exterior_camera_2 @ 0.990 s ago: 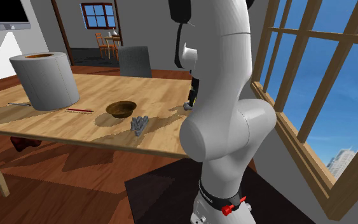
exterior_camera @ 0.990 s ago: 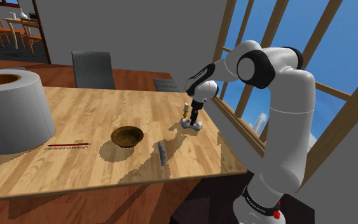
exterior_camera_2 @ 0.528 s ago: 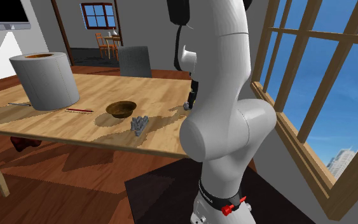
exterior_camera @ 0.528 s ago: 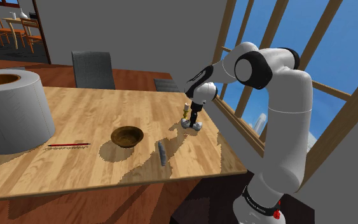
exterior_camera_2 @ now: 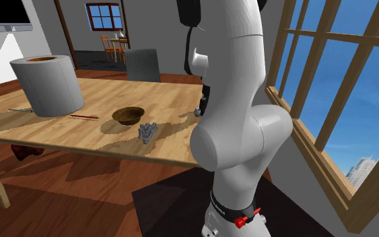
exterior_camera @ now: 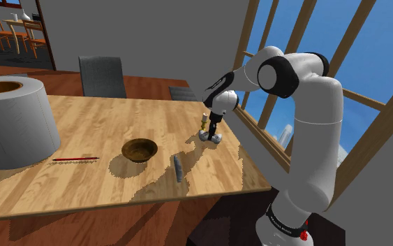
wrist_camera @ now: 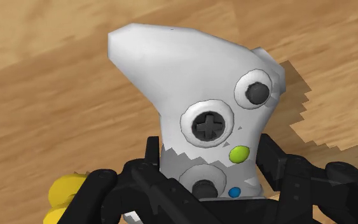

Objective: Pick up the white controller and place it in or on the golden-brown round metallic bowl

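Observation:
The white controller (wrist_camera: pixel 196 95), with dark sticks and green and blue buttons, lies on the wooden table (exterior_camera: pixel 83 189) near the edge by the window. My gripper (wrist_camera: pixel 209 162) is lowered over it, and the black fingers (wrist_camera: pixel 151 162) press against both sides of its body. In the shoulder view the gripper (exterior_camera: pixel 211 134) stands upright on the controller (exterior_camera: pixel 216 139), which rests on the table. The golden-brown round bowl (exterior_camera: pixel 139 149) sits apart from it toward the shoulder view's left, upright and with nothing in it. The bowl (exterior_camera_2: pixel 128 115) also appears mid-table in the second exterior view.
A small yellow object (exterior_camera: pixel 202 120) stands just behind the controller, close to the fingers. A grey item (exterior_camera: pixel 178 168) lies between bowl and front edge. A red stick (exterior_camera: pixel 75 159) and a big grey cylinder (exterior_camera: pixel 10 122) lie further left. A chair (exterior_camera: pixel 102 77) stands behind the table.
One second ago the gripper was slightly higher; it came down onto the controller. Over the last half second nothing has visibly moved.

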Controlling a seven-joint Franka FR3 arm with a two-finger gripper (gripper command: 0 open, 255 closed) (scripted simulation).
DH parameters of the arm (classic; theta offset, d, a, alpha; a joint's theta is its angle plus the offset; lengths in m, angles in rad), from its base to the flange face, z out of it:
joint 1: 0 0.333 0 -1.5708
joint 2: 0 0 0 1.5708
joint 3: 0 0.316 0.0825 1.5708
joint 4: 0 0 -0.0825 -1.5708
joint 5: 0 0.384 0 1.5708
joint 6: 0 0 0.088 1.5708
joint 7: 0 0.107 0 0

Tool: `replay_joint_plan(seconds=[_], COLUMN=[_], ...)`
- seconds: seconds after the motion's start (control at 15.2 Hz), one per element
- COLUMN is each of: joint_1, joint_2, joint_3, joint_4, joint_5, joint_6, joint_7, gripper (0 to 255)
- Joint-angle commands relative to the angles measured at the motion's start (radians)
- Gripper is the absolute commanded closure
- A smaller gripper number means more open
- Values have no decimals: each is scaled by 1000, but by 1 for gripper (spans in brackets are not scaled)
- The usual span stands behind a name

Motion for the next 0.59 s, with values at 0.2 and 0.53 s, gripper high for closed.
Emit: replay_joint_plan(seconds=[0.2, 0.53], joint_1=[0, 15], joint_2=[0, -51], joint_3=[0, -21], joint_4=[0, 7], joint_5=[0, -45], joint_6=[0, -48], joint_7=[0, 35], gripper=[255, 255])
